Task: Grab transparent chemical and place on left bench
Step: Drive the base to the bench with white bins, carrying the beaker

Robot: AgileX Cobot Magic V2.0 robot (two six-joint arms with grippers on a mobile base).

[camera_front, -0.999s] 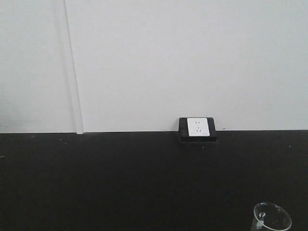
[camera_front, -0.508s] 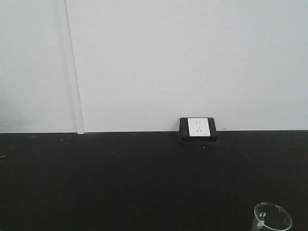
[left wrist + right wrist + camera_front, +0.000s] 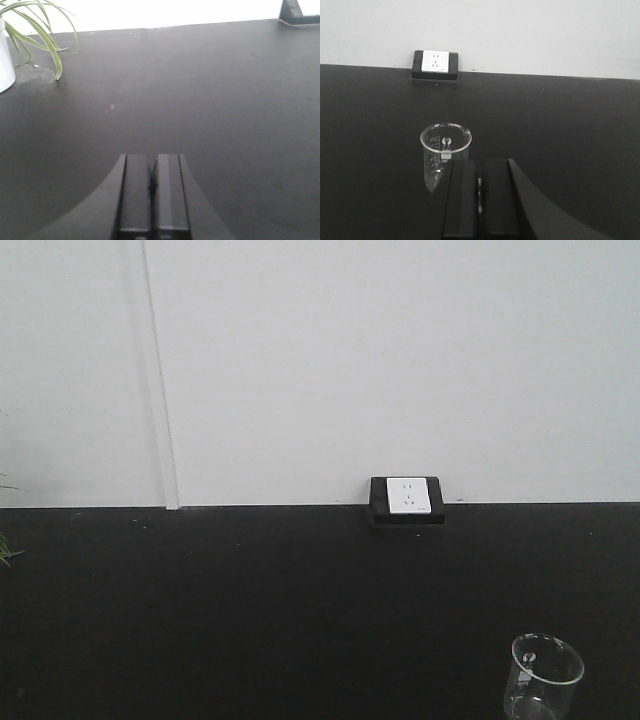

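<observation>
Both hands are closed. The left gripper (image 3: 152, 159) has its 2 fingers pressed together with nothing between them. It hangs over the bare black counter (image 3: 210, 100). A green plant (image 3: 35, 25) in a white pot (image 3: 4, 60) sits far ahead of it, off to its left. The right gripper (image 3: 480, 165) is squeezed closed too. A tiny pale glint shows in the crack between its fingers, too small to say what it is. A clear glass beaker (image 3: 445, 150) stands just ahead of the right gripper, a bit to its left. The white wall socket (image 3: 436, 62) is far ahead of it, by the wall. The transparent chemical is this beaker, but the left bench with the sink cannot be seen in any view. So I think the job right now is getting to the beaker and grabbing it. To do that well, the robot should move slowly so the right gripper can line up with such a clear thing. It should keep the right gripper from bumping the beaker. It should open its fingers only when the beaker is right in front of them.
</observation>
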